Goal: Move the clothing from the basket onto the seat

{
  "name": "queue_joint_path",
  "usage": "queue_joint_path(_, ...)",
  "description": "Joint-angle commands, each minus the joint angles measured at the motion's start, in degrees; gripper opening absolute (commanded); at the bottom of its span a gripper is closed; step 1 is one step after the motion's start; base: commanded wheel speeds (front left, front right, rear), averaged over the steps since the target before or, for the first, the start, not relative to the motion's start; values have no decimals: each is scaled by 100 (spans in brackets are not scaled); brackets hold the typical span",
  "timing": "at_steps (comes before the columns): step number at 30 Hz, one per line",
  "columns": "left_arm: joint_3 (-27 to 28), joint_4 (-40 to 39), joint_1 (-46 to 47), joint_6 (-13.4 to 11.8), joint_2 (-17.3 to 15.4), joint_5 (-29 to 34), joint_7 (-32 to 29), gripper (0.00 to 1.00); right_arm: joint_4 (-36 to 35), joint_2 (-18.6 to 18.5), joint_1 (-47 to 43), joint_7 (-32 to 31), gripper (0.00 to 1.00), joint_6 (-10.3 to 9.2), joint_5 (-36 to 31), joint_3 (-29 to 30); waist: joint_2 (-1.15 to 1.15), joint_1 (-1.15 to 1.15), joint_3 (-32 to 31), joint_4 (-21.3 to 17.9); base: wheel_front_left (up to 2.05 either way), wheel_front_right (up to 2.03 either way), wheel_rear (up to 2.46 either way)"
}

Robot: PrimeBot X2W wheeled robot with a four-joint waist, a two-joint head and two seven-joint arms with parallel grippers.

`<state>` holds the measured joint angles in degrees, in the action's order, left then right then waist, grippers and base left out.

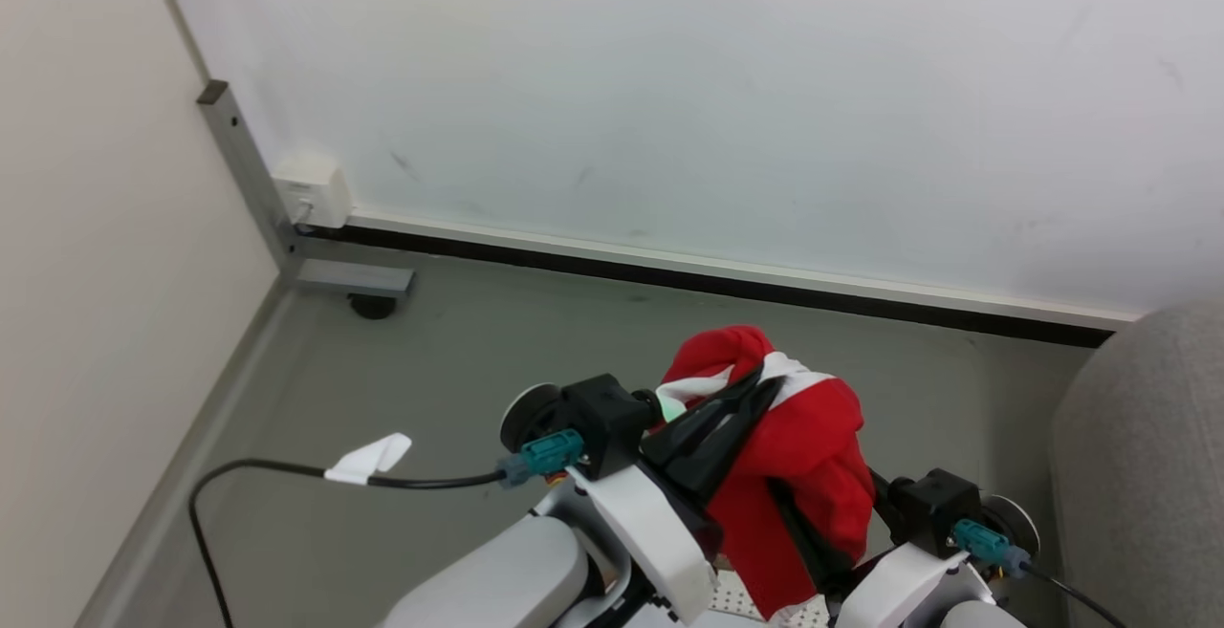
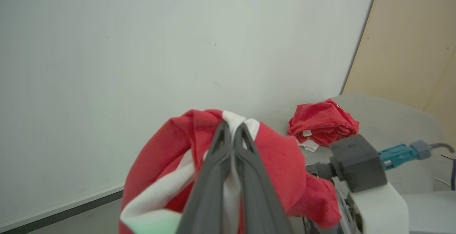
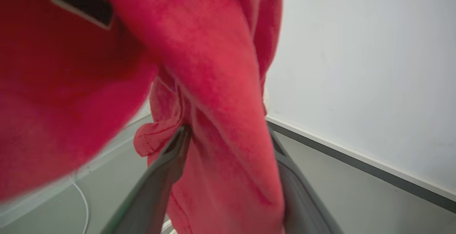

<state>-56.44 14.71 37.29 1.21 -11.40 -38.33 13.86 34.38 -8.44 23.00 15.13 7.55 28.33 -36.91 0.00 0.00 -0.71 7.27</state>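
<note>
Red soft garment with white stripe trim point(image 3: 213, 84) hangs right before the right wrist camera. On it is a black patch with white border point(image 3: 82, 8), part of some print that is not readable. Right claw point(image 3: 228, 130) is spread wide, and cloth hangs loosely between its fingers. Left claw point(image 2: 233, 125) is pressed together, pinching the white stripe and holding the garment above the grey floor point(image 1: 478, 341). Second red garment point(image 2: 322, 121) lies on the large grey woven seat point(image 2: 392, 120); its small white tag point(image 2: 307, 133) is too small to read. Floor up to the white wall point(image 1: 669, 83) is open, and a black cable point(image 1: 268, 463) lies at the left.
</note>
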Motion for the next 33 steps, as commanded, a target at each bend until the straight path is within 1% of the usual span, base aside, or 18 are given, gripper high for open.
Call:
queue_joint_path(1, -27, -4, -20, 31, 41, 70, -1, 0, 166, -13, 167, -3, 100, -13, 128, -120, 0, 0, 2, 127, 0, 0, 0)
queue_joint_path(3, -50, -20, -15, 38, 65, 67, -2, 0, 278, 14, 278, -2, 100, -13, 241, -184, 0, 0, 8, 199, 0, 0, 0)
queue_joint_path(4, -55, -19, -18, 25, 63, 64, -3, 0, 332, 35, 312, -1, 96, -13, 286, -204, 0, 0, 10, 226, 0, 0, 0)
queue_joint_path(5, -55, -15, -23, 16, 57, 60, -2, 0, 359, 57, 348, -1, 50, -13, 341, -204, 0, 0, 12, 246, 0, 0, 0)
queue_joint_path(6, -52, -11, -29, 7, 49, 54, 0, 0, 373, 74, 385, -1, 27, -13, 370, -182, 0, 0, 12, 261, 0, 0, 0)
queue_joint_path(7, -45, -7, -35, 1, 38, 43, 2, 0, 356, 94, 402, 0, 0, -13, 406, -152, 0, 0, 14, 272, 0, 0, 0)
queue_joint_path(16, 3, 7, -66, -48, -54, -28, 24, 0, 156, 166, 256, 1, 0, -13, 372, -21, 0, 0, 44, 232, 0, 0, 0)
queue_joint_path(27, -9, -1, -95, -100, -112, -52, 10, 0, -101, 180, 111, 1, 0, -13, 242, 385, 0, 0, 76, 91, 0, 0, 0)
queue_joint_path(28, -8, -6, -95, -105, -118, -55, 8, 19, -124, 184, 90, 1, 0, -13, 221, 446, 0, 0, 82, 77, 0, 0, 0)
queue_joint_path(29, -7, -9, -96, -113, -125, -61, 7, 41, -154, 186, 71, 1, 0, -13, 203, 500, 0, 0, 89, 60, 0, 0, 0)
queue_joint_path(30, -2, -14, -97, -116, -131, -66, 6, 76, -185, 187, 58, 1, 0, -13, 172, 559, 0, 0, 96, 39, 0, 0, 0)
queue_joint_path(31, 7, -23, -97, -127, -138, -70, 8, 100, -211, 192, 50, 1, 0, -13, 153, 619, 0, 0, 105, 13, 0, 0, 0)
queue_joint_path(33, 11, -42, -96, -140, -153, -73, 8, 100, -269, 197, 37, 1, 0, -13, 97, 750, 0, 0, 126, -49, 0, 0, 0)
